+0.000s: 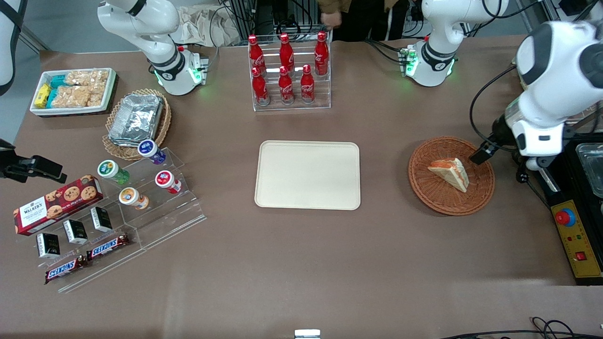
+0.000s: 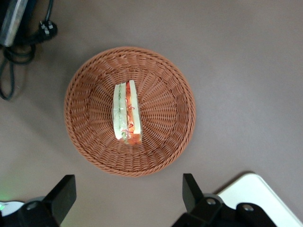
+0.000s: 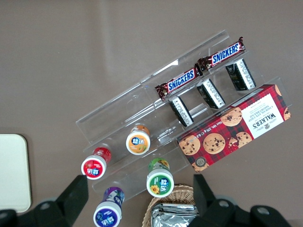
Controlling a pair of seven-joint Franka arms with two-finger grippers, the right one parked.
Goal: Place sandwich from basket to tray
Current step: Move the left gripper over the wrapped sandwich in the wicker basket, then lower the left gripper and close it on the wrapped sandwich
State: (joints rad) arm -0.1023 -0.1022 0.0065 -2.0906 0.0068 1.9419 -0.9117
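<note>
The sandwich [image 1: 451, 173], a pale wedge with orange-red and green layers, lies in the round reddish-brown basket [image 1: 424, 181]. The wrist view shows the sandwich [image 2: 127, 118] on its side near the middle of the basket [image 2: 90, 94]. My left gripper [image 1: 485, 151] hovers high over the basket's rim toward the working arm's end. It is open, the fingers [image 2: 64, 193] wide apart with nothing between them [image 2: 127, 194]. The cream tray [image 1: 308, 175] lies flat mid-table, beside the basket toward the parked arm's end; one corner of the tray [image 2: 258, 195] shows in the wrist view.
A rack of red cola bottles [image 1: 288, 70] stands farther from the front camera than the tray. A black control box with a red button [image 1: 577, 235] and cables sit at the working arm's end. Snack displays [image 1: 118, 207] fill the parked arm's end.
</note>
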